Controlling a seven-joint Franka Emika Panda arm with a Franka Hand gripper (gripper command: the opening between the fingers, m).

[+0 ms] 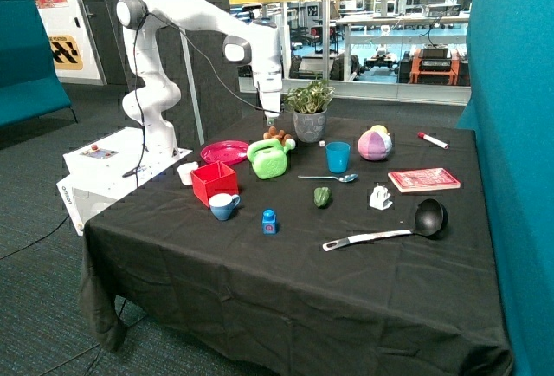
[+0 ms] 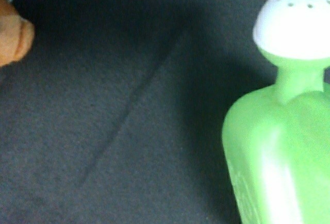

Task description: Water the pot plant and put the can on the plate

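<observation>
My pincer [image 1: 272,121] hangs behind the can [image 1: 269,158], holding nothing; whether it is apart or together I cannot tell; the can stands on the black worktop [image 1: 346,246], between the pink plate [image 1: 223,152] and the pot plant [image 1: 310,109]; its pale spout tip [image 2: 294,20] shows beneath my wrist.

In front of my gripper [image 1: 272,121], the can [image 2: 278,146] is smooth, glossy green plastic; its pale spout tip [image 2: 296,20] is matt and perforated. The tablecloth [image 2: 118,131] beside the can is matt black woven cloth, faintly creased. Near the can, the plate [image 1: 224,151] looks glossy; the pot [image 1: 309,125] behind the can looks matt and speckled. My arm casing [image 1: 195,8] is smooth, glossy white.
</observation>
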